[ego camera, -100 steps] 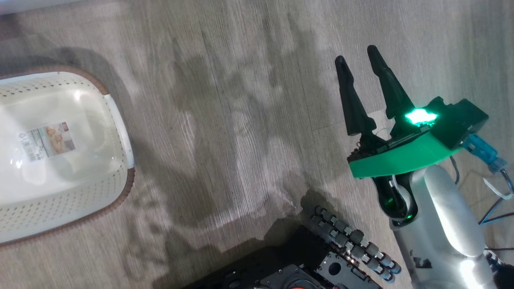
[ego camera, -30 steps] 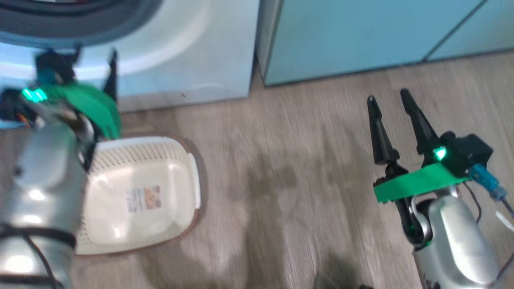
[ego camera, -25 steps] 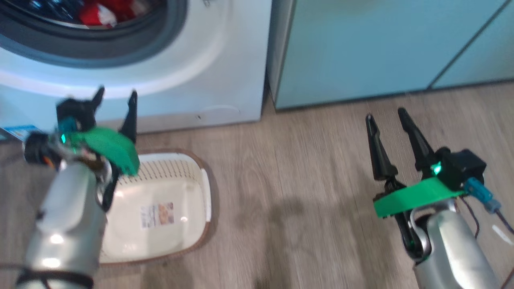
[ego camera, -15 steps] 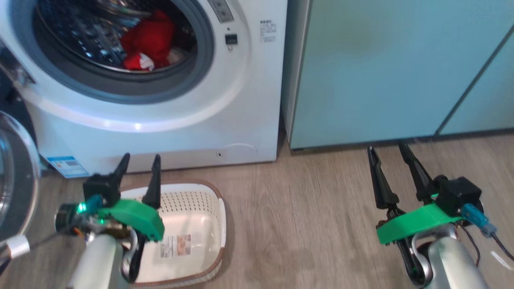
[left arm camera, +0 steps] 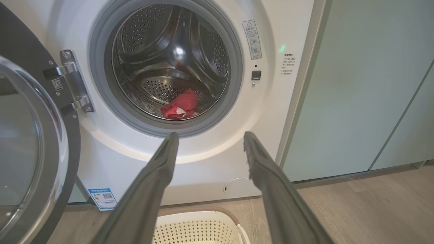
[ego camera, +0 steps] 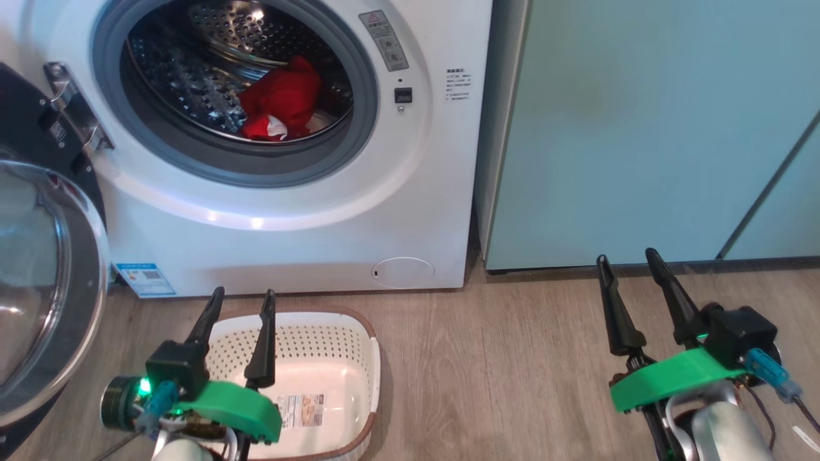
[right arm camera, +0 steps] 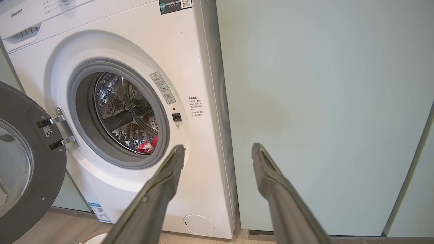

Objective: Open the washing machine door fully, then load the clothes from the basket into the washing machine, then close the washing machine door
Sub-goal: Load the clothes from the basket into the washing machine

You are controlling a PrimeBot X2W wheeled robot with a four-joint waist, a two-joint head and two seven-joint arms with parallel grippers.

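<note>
The clothes are seen lying in the drum of the washer, and the basket stands emptied on the floor just before it. The door is swung wide on its hinge, left of the opening. The left gripper and the right gripper are both held spread, with nothing grasped. Only the closing is judged to remain: the door lies just left of the left gripper, so that arm is judged nearer, while the right gripper is well apart.
</note>
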